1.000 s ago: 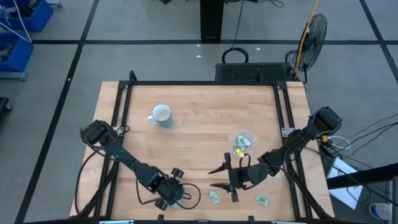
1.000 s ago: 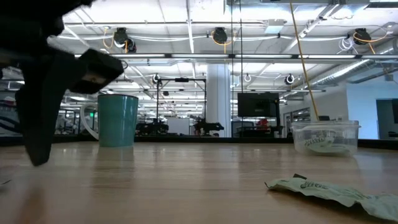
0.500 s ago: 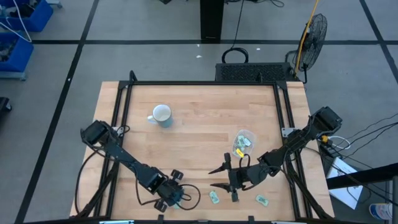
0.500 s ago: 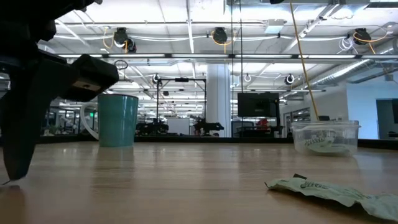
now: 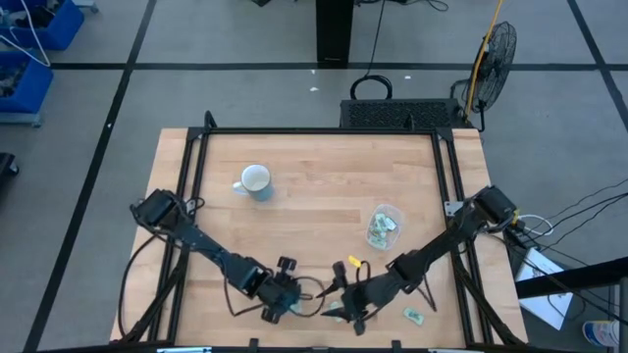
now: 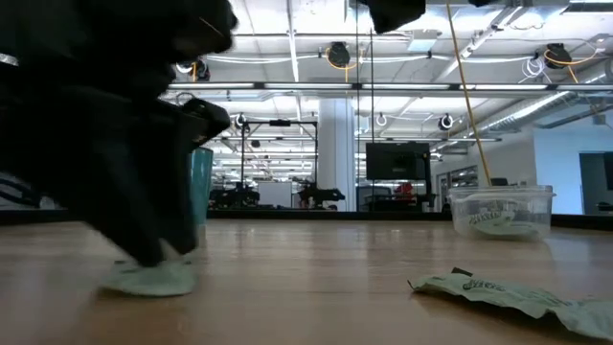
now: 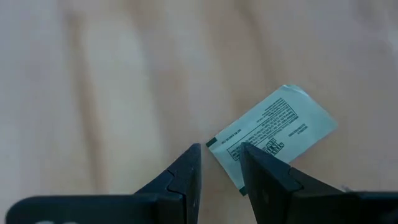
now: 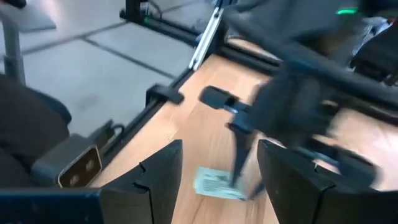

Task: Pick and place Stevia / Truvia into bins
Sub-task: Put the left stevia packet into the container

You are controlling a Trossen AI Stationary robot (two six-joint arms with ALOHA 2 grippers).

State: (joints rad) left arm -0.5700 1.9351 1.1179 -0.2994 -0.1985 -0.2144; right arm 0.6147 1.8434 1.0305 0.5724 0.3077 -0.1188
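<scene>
- Near the front edge of the tabletop (image 5: 314,186), both tools are crowding around one sweetener packet (image 7: 273,138) lying flat on the wood.
- The left tool (image 5: 292,294) is hanging just over that packet with its fingers (image 7: 186,180) slightly parted, one tip touching the packet's corner and nothing grasped.
- The right tool (image 5: 345,294) is reaching in from the right with its fingers (image 8: 155,174) spread wide and released, the same packet (image 8: 214,183) lying ahead of them.
- A second packet (image 5: 413,315) is lying farther right along the near edge, well apart from both tools.
- The clear bin (image 5: 384,225) is sitting right of centre, already holding several packets, with the right arm passing just beside it.
- A teal mug (image 5: 254,181) is standing far back on the left, well apart from everything else.
- At table height, a crumpled packet (image 6: 498,292) is lying close to the camera.
</scene>
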